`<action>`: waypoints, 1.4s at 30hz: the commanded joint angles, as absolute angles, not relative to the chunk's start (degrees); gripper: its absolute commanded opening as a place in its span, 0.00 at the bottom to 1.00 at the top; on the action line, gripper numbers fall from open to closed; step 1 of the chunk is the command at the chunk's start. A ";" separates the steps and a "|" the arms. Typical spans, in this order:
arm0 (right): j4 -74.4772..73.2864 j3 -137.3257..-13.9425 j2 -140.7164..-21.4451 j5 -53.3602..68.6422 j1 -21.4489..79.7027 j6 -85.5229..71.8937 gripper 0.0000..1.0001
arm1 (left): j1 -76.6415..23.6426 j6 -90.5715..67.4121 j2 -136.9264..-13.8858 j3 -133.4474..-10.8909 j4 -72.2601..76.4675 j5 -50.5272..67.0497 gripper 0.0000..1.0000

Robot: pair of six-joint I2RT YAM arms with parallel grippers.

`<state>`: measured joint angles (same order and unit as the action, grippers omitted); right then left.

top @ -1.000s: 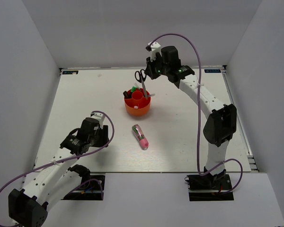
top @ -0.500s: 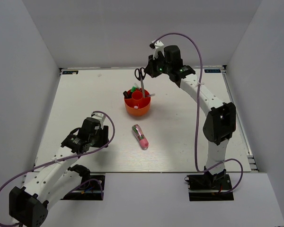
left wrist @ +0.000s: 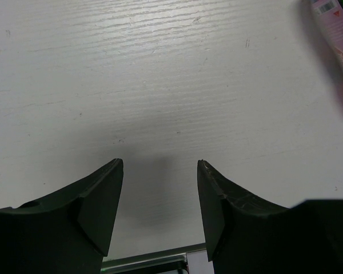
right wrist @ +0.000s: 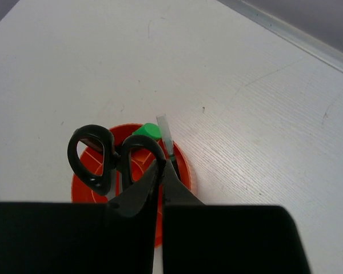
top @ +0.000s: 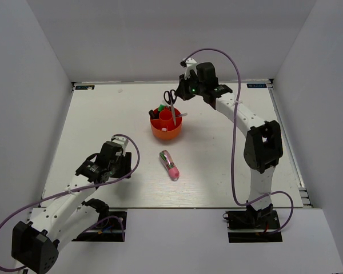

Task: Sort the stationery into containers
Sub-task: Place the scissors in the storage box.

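Observation:
The round orange-red organiser [top: 166, 130] stands mid-table. It also shows in the right wrist view [right wrist: 184, 169], with a green marker [right wrist: 148, 131] and a thin clear pen [right wrist: 166, 133] in it. My right gripper [top: 182, 92] is above its far side, shut on one handle loop of the black-handled scissors [top: 170, 97]. The scissors [right wrist: 91, 155] hang blades down into the organiser. The chunky pink-and-green pen [top: 170, 164] lies on the table in front of the organiser. My left gripper [top: 123, 164] is open and empty, low over bare table left of that pen [left wrist: 338, 40].
The white table [top: 228, 165] is boxed in by white walls on three sides. A metal strip [top: 297, 171] runs along the right edge. Both arm bases sit at the near edge.
My right gripper has shifted slightly with the scissors, whose handles now sit lower and closer to the organiser. The left arm has hardly moved.

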<state>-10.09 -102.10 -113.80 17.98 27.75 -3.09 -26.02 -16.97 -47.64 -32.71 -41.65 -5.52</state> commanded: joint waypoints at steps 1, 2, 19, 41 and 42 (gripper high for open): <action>-5.80 -100.64 -112.94 18.72 26.81 -4.39 0.00 | -25.84 -16.61 -47.98 -33.58 -41.75 -6.42 0.65; -5.80 -100.20 -112.85 18.72 26.72 -4.48 0.00 | -25.93 -16.61 -47.90 -33.57 -41.84 -6.42 0.65; -1.85 -101.16 -115.66 19.42 25.14 -8.00 0.00 | -25.84 -16.52 -49.22 -33.84 -42.10 -7.03 0.65; -2.02 -99.76 -115.75 18.19 25.14 -7.64 0.00 | -25.93 -16.35 -49.13 -33.84 -42.10 -6.94 0.65; -2.02 -99.58 -115.84 18.19 25.31 -7.56 0.00 | -25.84 -16.35 -49.22 -33.75 -41.84 -6.86 0.65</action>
<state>-4.54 -99.53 -116.73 18.13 25.26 -7.14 -26.02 -16.93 -49.45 -32.71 -42.02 -6.57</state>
